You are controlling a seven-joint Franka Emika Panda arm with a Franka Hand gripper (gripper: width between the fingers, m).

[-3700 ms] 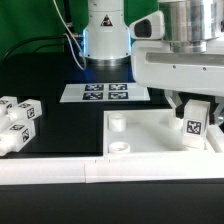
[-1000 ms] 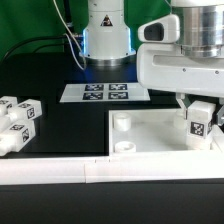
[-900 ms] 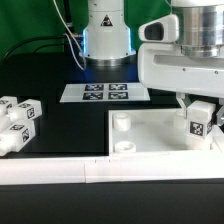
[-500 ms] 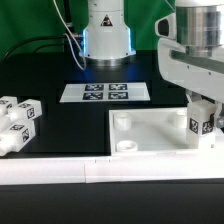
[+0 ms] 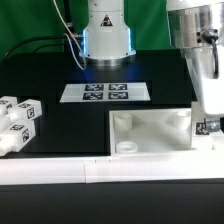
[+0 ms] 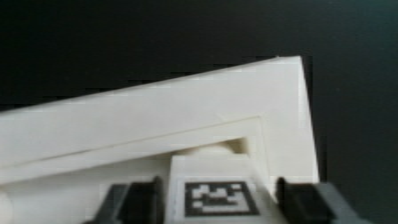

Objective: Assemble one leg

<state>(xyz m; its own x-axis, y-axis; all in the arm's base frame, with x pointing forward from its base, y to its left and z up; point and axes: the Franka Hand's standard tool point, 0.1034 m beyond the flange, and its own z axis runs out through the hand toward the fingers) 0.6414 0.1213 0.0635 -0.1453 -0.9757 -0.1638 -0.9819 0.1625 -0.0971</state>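
My gripper (image 5: 209, 118) is shut on a leg (image 5: 211, 125), a small white post with a black-and-white tag. It holds the leg upright over the right corner of the white tray-like panel (image 5: 150, 133), in the exterior view. I cannot tell whether the leg touches the socket. In the wrist view the leg (image 6: 217, 192) sits between the dark fingers (image 6: 135, 202) of the gripper (image 6: 217, 205), with the panel's corner (image 6: 160, 115) beyond it. Several loose legs (image 5: 16, 122) lie at the exterior view's left.
The marker board (image 5: 105, 92) lies on the black table behind the panel, in front of the arm's base (image 5: 106, 38). A long white bar (image 5: 100, 170) runs along the front edge. Round sockets (image 5: 124, 146) show at the panel's left corners.
My gripper has turned the leg at the panel's right corner, and leg and panel have shifted slightly toward the exterior view's right. The wrist has turned, so the arm looks narrower.
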